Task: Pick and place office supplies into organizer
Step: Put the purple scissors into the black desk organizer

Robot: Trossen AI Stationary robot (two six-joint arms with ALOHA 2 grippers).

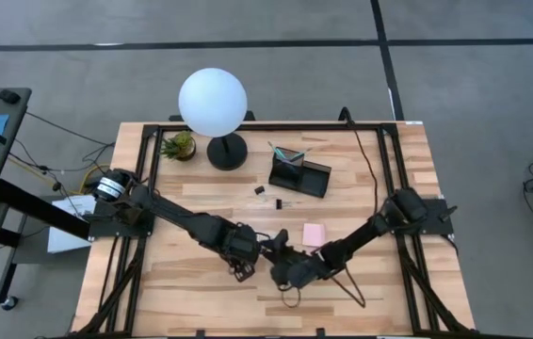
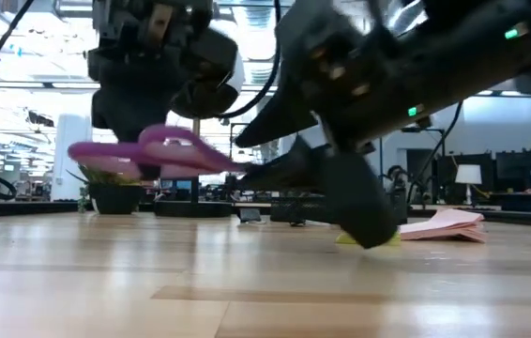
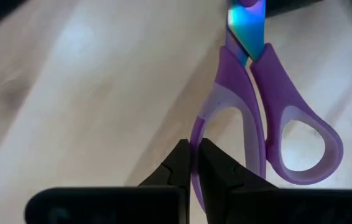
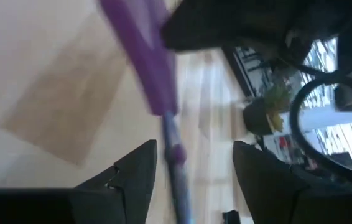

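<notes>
Purple-handled scissors [image 3: 269, 106] hang level above the wooden table, with my left gripper [image 3: 194, 169] shut on one handle loop. In the low view the scissors [image 2: 158, 150] float well clear of the wood, blades pointing toward my right gripper [image 1: 274, 252]. That gripper [image 4: 194, 165] is open, one finger on each side of the blades [image 4: 175, 155], with gaps showing on both sides. The black organizer [image 1: 299, 170], with pens standing in it, sits at the far middle. A pink sticky pad [image 1: 314, 234] lies flat beside my right arm. My left gripper pinches the outer rim of one handle loop [image 3: 196, 134] between its two fingertips. The fingers come from above, pointing steeply down. The scissors are lifted clear and lie about level below the fingers, blades [image 3: 245, 25] pointing away from the hold.
A white globe lamp [image 1: 213, 104] and a small potted plant [image 1: 180, 145] stand at the far left. Small black clips [image 1: 260, 190] lie before the organizer. A yellow piece [image 2: 342, 238] lies near the pad. A cable [image 1: 342, 282] loops by the near edge.
</notes>
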